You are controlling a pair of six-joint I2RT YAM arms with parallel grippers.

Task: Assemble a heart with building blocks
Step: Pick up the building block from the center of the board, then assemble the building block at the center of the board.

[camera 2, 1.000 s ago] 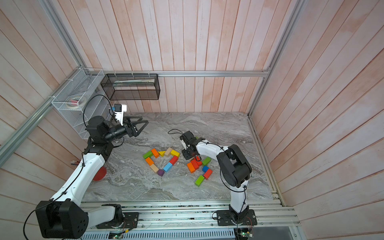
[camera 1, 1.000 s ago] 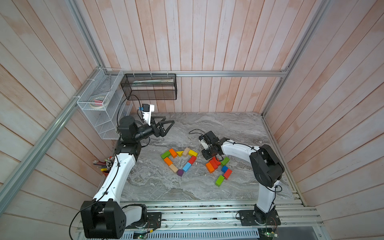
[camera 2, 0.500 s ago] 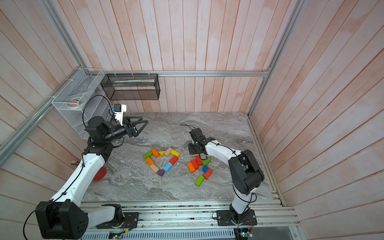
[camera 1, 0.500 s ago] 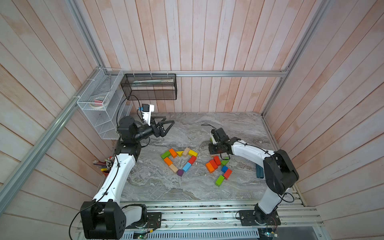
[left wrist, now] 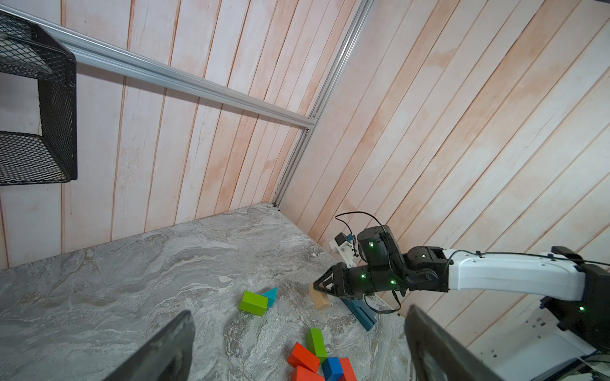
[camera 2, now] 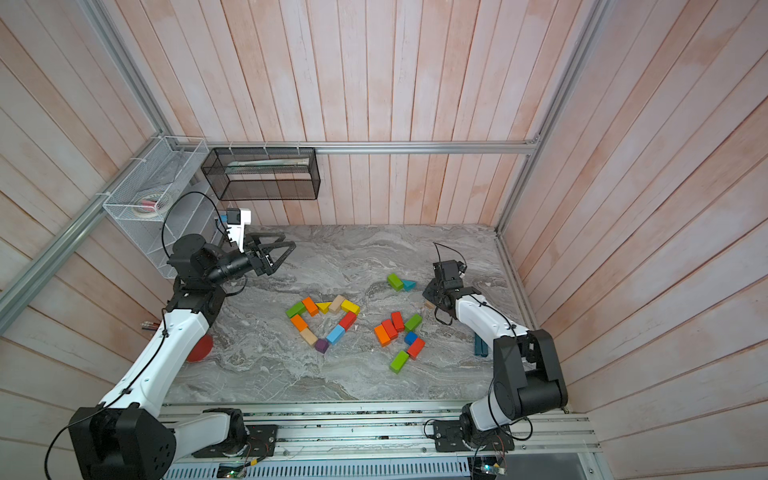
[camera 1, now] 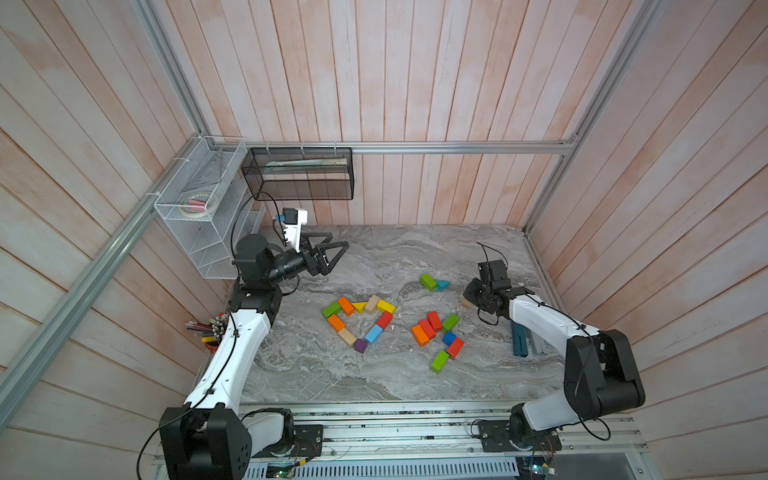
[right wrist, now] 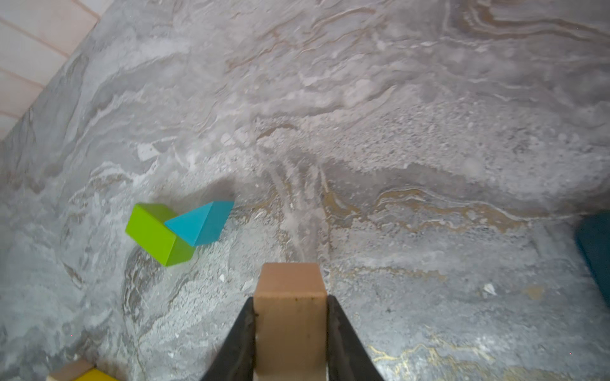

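We see the right fingers (right wrist: 343,343) clamped on a plain tan wooden block (right wrist: 290,316), one finger pressed to each long side and the block's end sticking out past the tips. In the left wrist view this block hangs tilted, low over the grey marbled tabletop (camera 1: 374,382). We cannot tell whether its lower end touches the surface.

We take our bearings from the heart outline of wooden building blocks (camera 1: 347,336), which lies flat near the middle of the tabletop. It has ten pieces set end to end, with a purple cube (camera 1: 360,345) at its tip and a yellow wedge (camera 1: 359,307) in its notch.

Just beside the heart, on the right arm's side, we find a loose cluster of seven bricks (camera 1: 427,328) in orange, red, green and blue. The held block is further out on that same side, well apart from the heart.

Between the heart and the held block, nearer the back wall, a lime green wooden brick (camera 1: 428,281) and a teal triangular wedge (camera 1: 442,284) lie touching each other. Beyond the cluster, away from the heart, two dark teal flat bars (camera 1: 519,345) lie partly under the right arm.

The left fingers (camera 1: 337,251) stand wide apart and empty, raised above the tabletop. They are on the heart's left-arm side towards the back wall, well apart from it. At the tabletop's edge on that side we see coloured pencils (camera 1: 208,328) bunched with a red cup (camera 2: 199,348).
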